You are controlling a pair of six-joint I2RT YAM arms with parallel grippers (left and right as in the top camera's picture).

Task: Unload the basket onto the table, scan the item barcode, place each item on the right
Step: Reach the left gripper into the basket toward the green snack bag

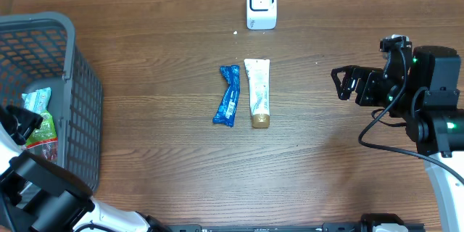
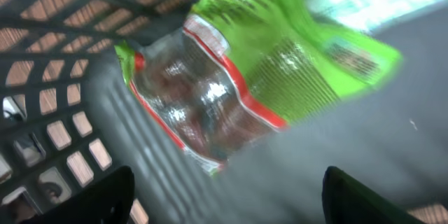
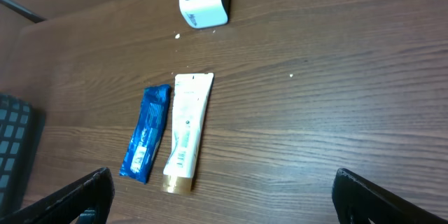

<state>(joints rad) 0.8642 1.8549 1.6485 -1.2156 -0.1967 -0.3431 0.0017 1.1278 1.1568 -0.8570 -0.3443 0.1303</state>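
Left gripper (image 2: 225,201) is seen with jaws apart, only the tips showing, above a blurred green packet (image 2: 241,77) in the grey basket (image 1: 76,80) at nine o'clock. No barcode can be made out. A blue sachet (image 1: 229,96) and cream tube (image 1: 257,92) are laid at centre, below the scanner (image 1: 261,3) at twelve. The right gripper (image 1: 346,83) is held wide at three.

No legible text, print too blurred

Black right pincer (image 1: 339,83) and arm (image 1: 429,94) carry green lights (image 1: 415,60), a looping cable (image 1: 383,145).
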